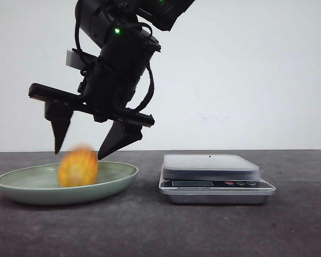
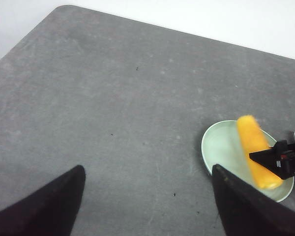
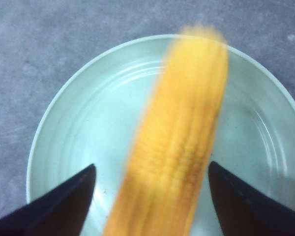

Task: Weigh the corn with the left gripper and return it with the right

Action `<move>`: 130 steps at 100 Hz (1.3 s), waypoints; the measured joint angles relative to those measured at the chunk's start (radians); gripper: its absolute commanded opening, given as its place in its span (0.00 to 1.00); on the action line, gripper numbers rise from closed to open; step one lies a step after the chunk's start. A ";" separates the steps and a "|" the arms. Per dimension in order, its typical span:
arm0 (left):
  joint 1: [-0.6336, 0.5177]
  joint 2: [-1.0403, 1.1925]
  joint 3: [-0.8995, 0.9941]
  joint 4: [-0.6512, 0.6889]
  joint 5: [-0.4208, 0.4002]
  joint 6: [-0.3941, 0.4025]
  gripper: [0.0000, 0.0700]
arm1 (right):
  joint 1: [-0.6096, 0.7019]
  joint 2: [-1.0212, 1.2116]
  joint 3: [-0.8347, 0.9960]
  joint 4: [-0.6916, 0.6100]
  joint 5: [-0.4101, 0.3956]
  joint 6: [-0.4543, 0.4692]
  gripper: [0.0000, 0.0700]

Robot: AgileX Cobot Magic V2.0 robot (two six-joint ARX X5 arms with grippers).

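Observation:
The orange-yellow corn [image 1: 77, 168] lies in a pale green plate [image 1: 21, 187] at the left of the table, and its outline is blurred. My right gripper [image 1: 79, 154] hangs open just above it, one pointed finger on each side and neither touching. In the right wrist view the corn [image 3: 179, 137] runs lengthwise through the wide gap of the right gripper [image 3: 151, 165] over the plate [image 3: 88, 108]. My left gripper [image 2: 148, 167] is open over bare table with nothing between its fingers. From there the corn [image 2: 255, 150] and plate [image 2: 221, 147] lie off to one side. The left gripper is out of the front view.
A silver kitchen scale [image 1: 211, 166] with a pale flat platform stands on the dark grey table to the right of the plate, with a narrow gap between them. A white wall closes the back.

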 measured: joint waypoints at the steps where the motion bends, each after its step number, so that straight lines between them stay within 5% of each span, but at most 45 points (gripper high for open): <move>1: 0.000 0.000 0.000 0.000 0.000 0.000 0.67 | -0.002 0.000 0.002 -0.004 0.000 -0.001 0.71; 26: 0.000 0.000 0.000 0.000 0.004 0.000 0.67 | -0.106 -0.146 0.072 -0.180 -0.003 -0.082 0.71; 81: 0.000 0.000 -0.001 0.043 0.037 0.016 0.67 | -0.566 -0.965 0.093 -0.665 0.032 -0.257 0.78; 107: 0.000 0.000 -0.051 0.179 0.107 0.022 0.67 | -0.586 -1.291 0.055 -0.861 0.081 -0.263 0.78; 130: 0.000 0.000 -0.182 0.272 0.188 0.023 0.67 | -0.586 -1.558 -0.168 -0.878 0.080 -0.235 0.77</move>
